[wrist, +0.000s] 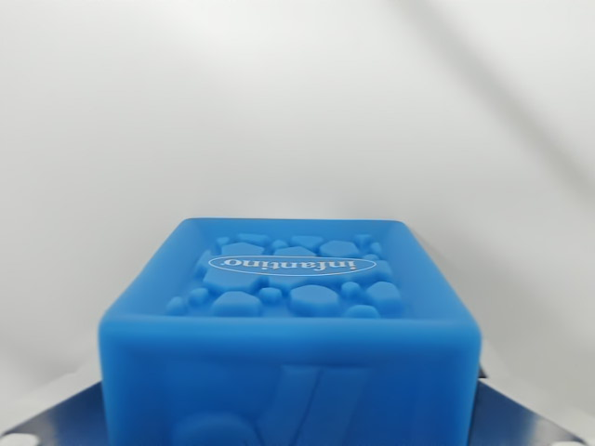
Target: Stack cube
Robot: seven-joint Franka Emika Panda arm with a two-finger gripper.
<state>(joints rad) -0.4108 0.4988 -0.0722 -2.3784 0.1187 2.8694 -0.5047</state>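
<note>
Blue cube (293,334) fills view, apparently between the fingers.

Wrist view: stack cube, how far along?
Done: apparently the pick, since the blue cube fills the lower frame close to the camera, seemingly between the dark gripper parts at the bottom corners. In hand: carrying it. Left: placing; no second cube visible, only a plain white background.

The light is bright and soft. The white background (297,93) looks foggy, with a faint gray shadow at upper right. The blue cube (293,325) looks sharp on top.
</note>
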